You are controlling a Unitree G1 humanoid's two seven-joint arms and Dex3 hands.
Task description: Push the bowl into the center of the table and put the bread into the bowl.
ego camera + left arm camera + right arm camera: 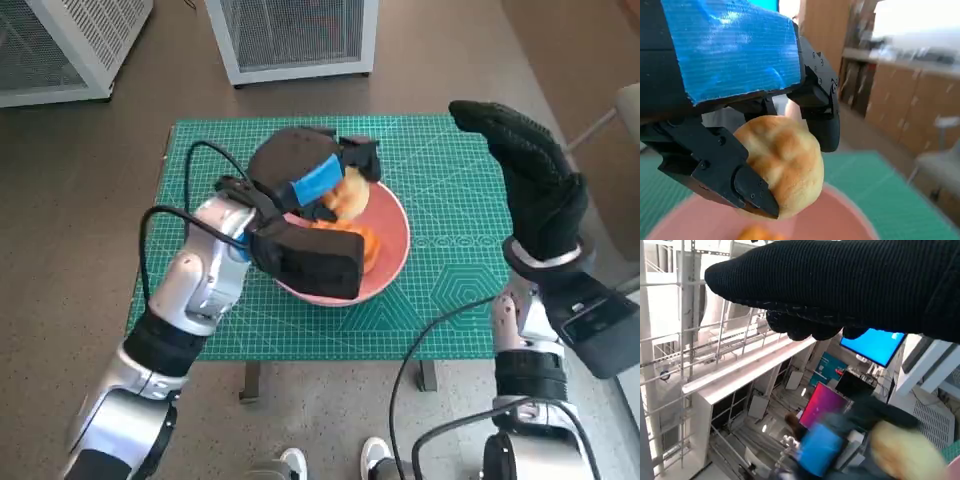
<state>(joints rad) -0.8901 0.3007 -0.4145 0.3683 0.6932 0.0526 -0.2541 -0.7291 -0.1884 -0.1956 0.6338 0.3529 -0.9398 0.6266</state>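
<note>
Left hand grasped the bread just above the bowl; right hand released, well right of bowl.

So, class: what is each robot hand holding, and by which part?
The left robot hand grips the bread by its sides, over the bowl. The right robot hand holds nothing.

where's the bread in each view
head view: the bread sits just above center, over the pink bowl, held by the left robot hand.
left wrist view: it fills the middle, between that hand's black fingers, above the bowl.
right wrist view: a blurred tan blob at the lower right edge.
shared landmark: the blue tape on the left hand's back, visible in all three.
</note>
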